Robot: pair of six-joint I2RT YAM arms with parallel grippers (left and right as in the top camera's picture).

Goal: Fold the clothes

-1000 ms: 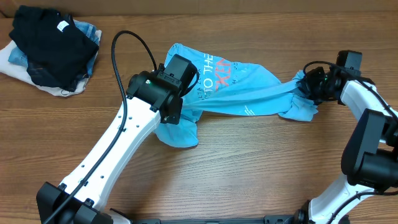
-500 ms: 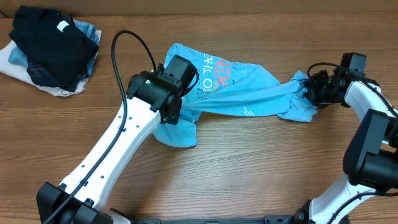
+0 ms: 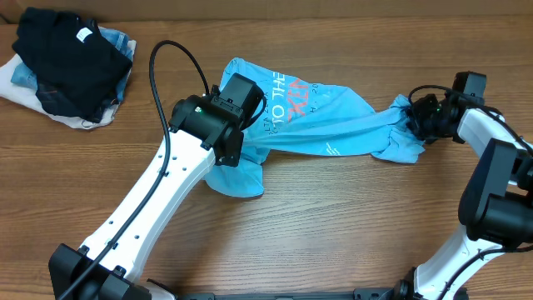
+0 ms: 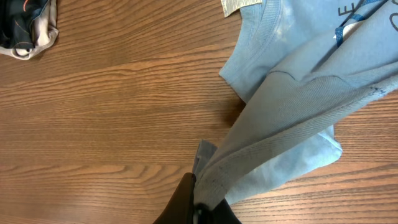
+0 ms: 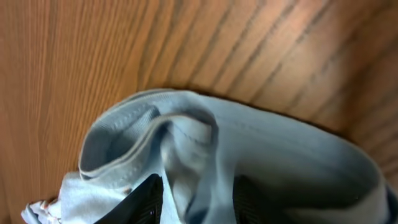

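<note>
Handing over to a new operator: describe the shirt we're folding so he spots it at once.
On the wooden table, look at the middle, right of the dark pile of clothes in the far-left corner. The shirt lies stretched out sideways there. It alone is light sky-blue, with white and pink lettering.

A light sky-blue shirt is seen, printed with white and pink lettering. Brown wood grain is shown across the table. A black garment with a white tag is spotted over denim-blue and white fabrics.
</note>
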